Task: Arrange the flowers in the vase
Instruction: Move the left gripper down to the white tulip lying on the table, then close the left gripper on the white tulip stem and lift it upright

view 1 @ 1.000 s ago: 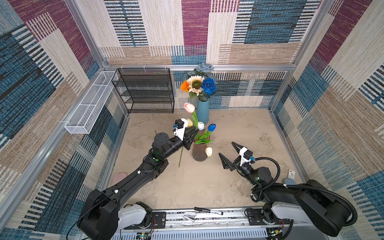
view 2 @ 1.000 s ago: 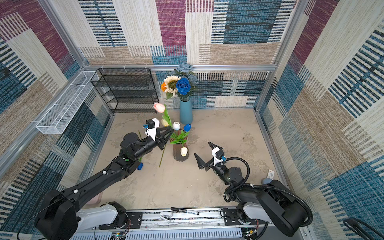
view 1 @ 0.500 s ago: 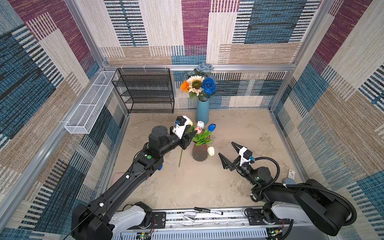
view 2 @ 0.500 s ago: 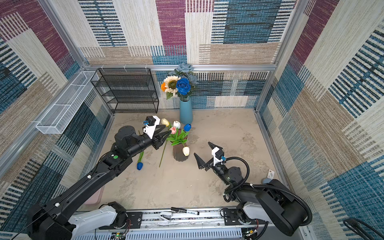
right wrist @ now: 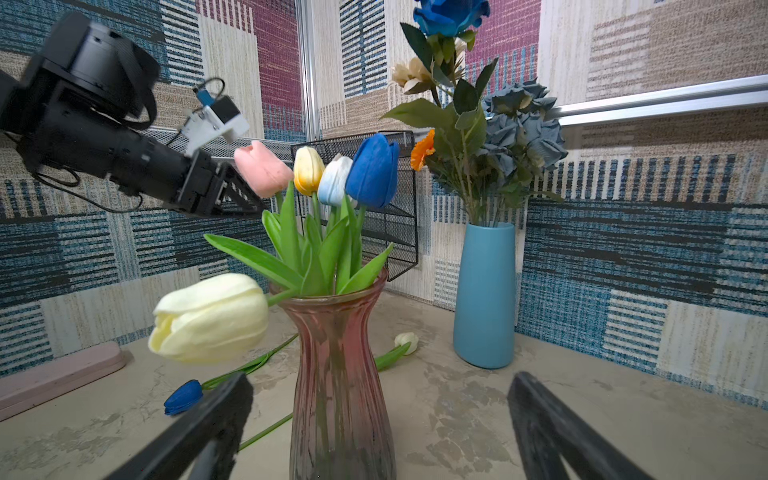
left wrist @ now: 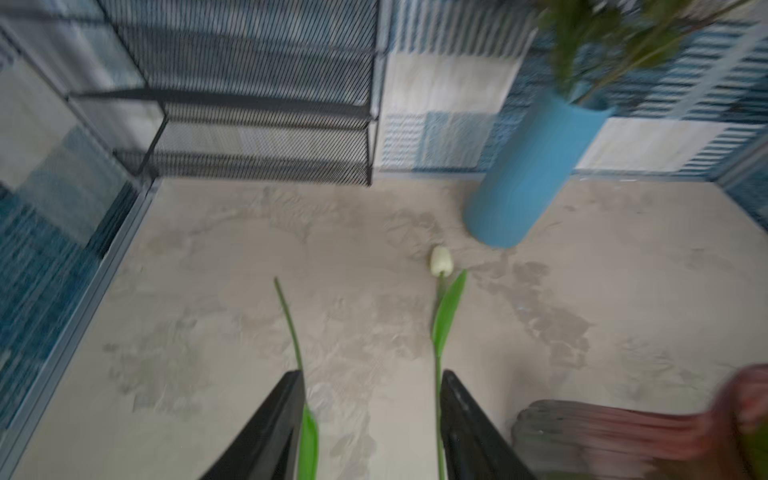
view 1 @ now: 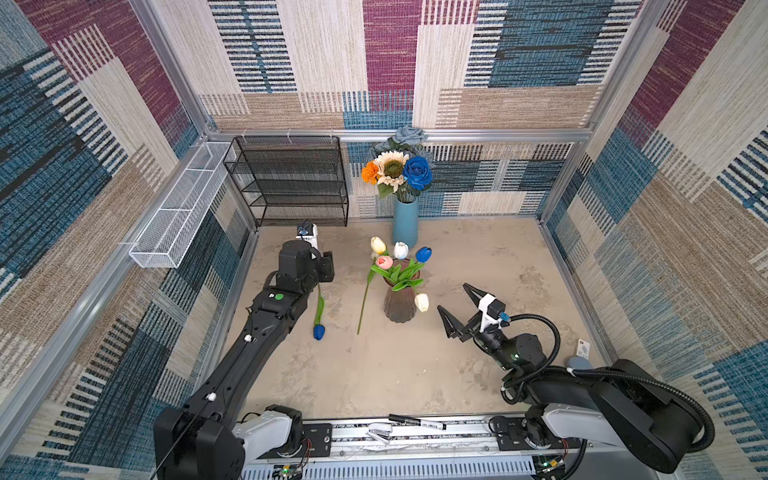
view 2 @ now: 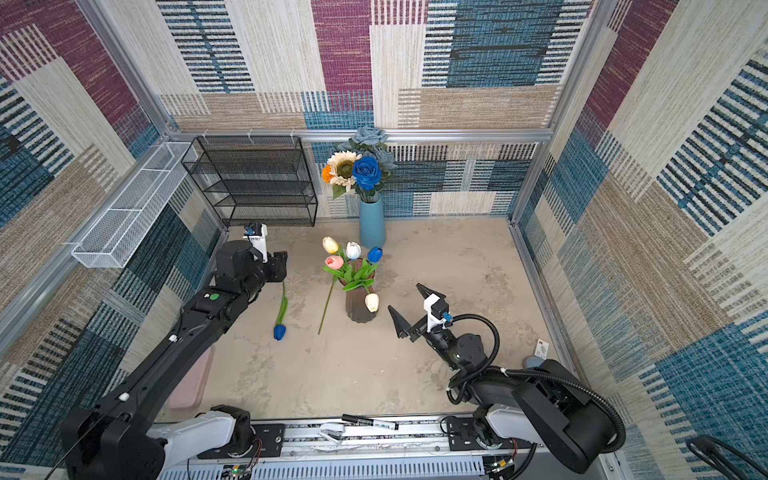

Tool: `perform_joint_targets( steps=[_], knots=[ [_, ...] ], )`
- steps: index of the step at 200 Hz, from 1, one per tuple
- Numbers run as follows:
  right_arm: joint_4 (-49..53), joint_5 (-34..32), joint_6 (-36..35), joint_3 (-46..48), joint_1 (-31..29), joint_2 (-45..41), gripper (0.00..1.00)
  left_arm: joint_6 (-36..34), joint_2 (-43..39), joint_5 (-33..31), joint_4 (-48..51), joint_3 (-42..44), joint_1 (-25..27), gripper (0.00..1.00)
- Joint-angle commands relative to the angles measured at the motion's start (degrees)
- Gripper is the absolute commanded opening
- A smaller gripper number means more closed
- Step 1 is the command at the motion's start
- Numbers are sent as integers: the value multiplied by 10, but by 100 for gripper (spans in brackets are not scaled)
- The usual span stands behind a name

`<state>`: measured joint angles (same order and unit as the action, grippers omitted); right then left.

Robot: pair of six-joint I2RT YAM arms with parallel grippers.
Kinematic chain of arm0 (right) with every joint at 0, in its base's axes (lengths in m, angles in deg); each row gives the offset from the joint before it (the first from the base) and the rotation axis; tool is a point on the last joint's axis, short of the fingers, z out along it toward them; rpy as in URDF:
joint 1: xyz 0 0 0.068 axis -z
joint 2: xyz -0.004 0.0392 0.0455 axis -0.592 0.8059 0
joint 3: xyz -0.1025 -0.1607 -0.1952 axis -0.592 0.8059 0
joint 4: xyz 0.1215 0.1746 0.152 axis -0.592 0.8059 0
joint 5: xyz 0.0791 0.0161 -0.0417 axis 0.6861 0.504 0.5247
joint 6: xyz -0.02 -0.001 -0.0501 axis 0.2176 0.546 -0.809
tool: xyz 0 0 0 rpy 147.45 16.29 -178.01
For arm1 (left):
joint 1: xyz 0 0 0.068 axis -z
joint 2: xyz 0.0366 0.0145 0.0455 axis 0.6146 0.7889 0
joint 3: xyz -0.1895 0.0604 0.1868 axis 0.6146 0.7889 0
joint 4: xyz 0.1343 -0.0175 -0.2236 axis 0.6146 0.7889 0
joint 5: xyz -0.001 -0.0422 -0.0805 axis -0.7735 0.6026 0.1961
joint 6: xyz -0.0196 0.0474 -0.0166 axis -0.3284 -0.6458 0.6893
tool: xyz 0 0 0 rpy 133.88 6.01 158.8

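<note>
Bare table (view 1: 374, 374) in front of vase (view 1: 400, 307); rack (view 1: 291, 183) and blue vase (view 1: 405, 224) at back wall. Five tulips (view 1: 401, 251) stand in vase; blue tulip (view 1: 318, 331) and white tulip (left wrist: 440, 261) lie left of it. Arm stretched forward, left gripper (left wrist: 371, 376) spread, empty, over their stems. Well above table beside vase, right gripper (view 1: 452, 296) jaws wide apart, empty.

Bright, even light cast faint shadows. The left wrist view was motion-blurred, worst at the red vase (left wrist: 615, 432); top views bowed at the edges.
</note>
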<state>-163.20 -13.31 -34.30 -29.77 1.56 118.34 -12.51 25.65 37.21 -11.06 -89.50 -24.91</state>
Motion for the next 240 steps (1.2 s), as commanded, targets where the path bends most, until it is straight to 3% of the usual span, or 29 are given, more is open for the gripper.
perform_joint_targets(
  steps=[1,37,82,164,214,240],
  knots=[
    [-28,-5,4,-1,0,-3,100,45,51,43,64,-18,-13,61],
    [-27,-6,4,-1,0,-4,100,-18,142,165,35,-23,-8,63],
    [-26,-4,4,-1,0,-5,100,-30,271,210,68,-78,10,58],
    [-24,-8,4,-1,0,-4,100,-39,408,113,146,-173,59,45],
    [-28,-9,5,-3,0,6,100,-38,441,100,155,-200,85,42],
    [-28,-10,5,-2,0,5,100,-35,456,63,175,-218,91,26]
  ],
)
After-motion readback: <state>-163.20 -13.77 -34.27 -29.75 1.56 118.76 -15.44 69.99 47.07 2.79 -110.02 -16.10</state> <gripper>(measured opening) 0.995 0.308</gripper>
